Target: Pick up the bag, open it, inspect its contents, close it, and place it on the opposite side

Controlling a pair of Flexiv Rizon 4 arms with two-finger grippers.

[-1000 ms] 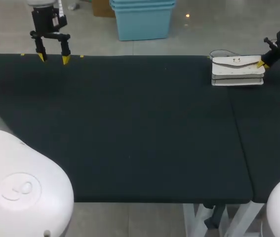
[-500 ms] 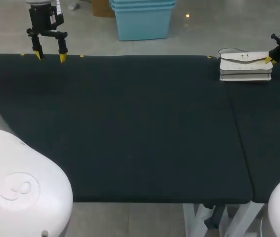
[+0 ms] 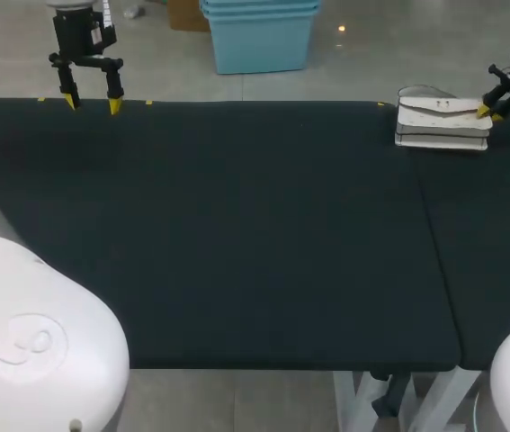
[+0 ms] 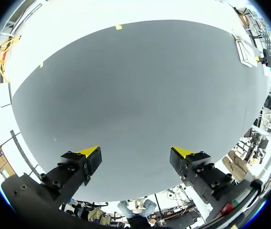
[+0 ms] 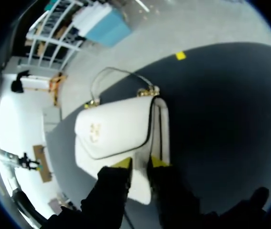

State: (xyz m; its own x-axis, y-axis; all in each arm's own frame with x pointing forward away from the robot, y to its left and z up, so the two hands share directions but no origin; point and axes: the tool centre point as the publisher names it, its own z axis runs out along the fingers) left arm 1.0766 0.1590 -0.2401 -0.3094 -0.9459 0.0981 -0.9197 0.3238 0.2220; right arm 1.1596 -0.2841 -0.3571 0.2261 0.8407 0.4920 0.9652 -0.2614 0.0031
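Bag (image 5: 111, 133) pinched by right pincer (image 5: 141, 163) at table (image 3: 237, 225) edge; left pincer (image 3: 91, 104) gapes, well apart.

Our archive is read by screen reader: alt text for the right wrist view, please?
A white flap bag is pinched at its near end between the close-set yellow tips of the right gripper. A dark table lies beneath, and the bag's thin strap loops beyond it.

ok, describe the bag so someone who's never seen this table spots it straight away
On the long dark table, look along the far edge, right side. The bag is there: a white flap purse with gold fittings and a thin looped strap, the jaws of the right gripper pinching its end. It is the only white thing on the table.
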